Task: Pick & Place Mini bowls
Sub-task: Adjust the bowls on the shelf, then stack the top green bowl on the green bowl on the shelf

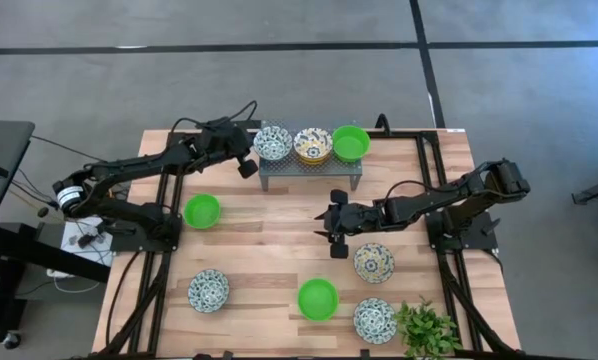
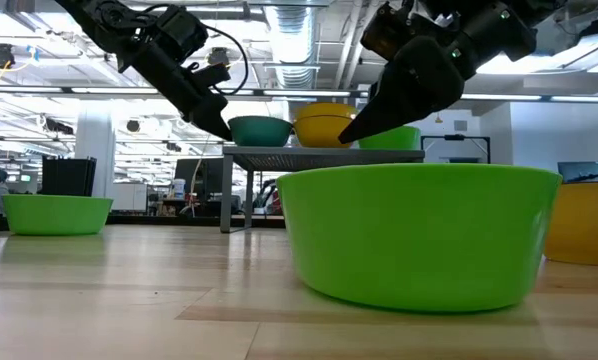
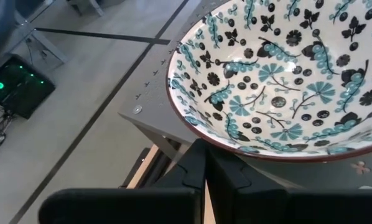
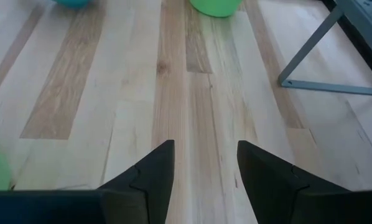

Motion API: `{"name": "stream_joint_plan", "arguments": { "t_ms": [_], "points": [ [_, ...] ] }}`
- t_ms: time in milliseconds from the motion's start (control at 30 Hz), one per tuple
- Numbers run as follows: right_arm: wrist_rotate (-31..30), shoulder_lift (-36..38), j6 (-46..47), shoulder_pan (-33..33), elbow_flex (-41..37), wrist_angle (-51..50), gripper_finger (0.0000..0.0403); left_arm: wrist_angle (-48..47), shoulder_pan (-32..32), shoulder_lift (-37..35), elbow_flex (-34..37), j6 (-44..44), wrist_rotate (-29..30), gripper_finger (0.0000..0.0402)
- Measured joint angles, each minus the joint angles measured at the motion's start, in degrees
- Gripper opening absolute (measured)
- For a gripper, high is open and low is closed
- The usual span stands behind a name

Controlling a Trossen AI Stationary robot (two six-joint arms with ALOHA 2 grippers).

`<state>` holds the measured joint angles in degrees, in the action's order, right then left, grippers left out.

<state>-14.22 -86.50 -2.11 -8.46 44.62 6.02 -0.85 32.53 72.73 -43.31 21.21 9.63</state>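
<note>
Blue-and-white patterned bowl sits on grey metal stand; closed left gripper just below its rim.

Raised metal rack at table rear centre, bearing four mini bowls, the middle two stacked. Left gripper just beside the rack's left end; right gripper before the rack, mid-table. One bowl left of centre. Three bowls along the front, a fourth bowl just behind them at right. Plant at front right corner.
</note>
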Motion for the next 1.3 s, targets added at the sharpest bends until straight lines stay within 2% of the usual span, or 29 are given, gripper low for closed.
{"name": "stream_joint_plan", "arguments": {
  "t_ms": [467, 633, 833, 967, 1133, 1300],
  "points": [
    [0.0, 0.0, 0.0, 0.0, 0.0, 0.0, 0.0174, 0.1, -2.6, 0.0, 0.0, 0.0, 0.5, 0.0006],
    [0.2, 0.0, 0.0, 0.0, 0.0, -0.2, 0.0173, -0.2, -3.0, -1.0, 0.0, -0.1, 8.2, 0.001],
    [0.2, 0.0, 0.4, 0.0, 0.0, -1.8, 0.0173, -2.1, -5.1, -6.3, 0.0, -4.3, 8.7, 0.0008],
    [0.2, 0.0, 2.6, 0.0, 0.0, -2.3, 0.0171, -5.7, -9.1, -13.3, 0.0, -7.6, 10.5, 0.0007],
    [0.4, 0.0, 3.7, -0.2, 0.0, -2.4, 0.0173, -13.4, -16.8, -22.6, 0.0, -13.2, 8.8, 0.0017],
    [0.8, 0.0, 6.4, -0.2, 0.0, -2.3, 0.0174, -24.7, -25.5, -26.4, 0.0, -22.0, 7.3, 0.0031]
  ]
}}
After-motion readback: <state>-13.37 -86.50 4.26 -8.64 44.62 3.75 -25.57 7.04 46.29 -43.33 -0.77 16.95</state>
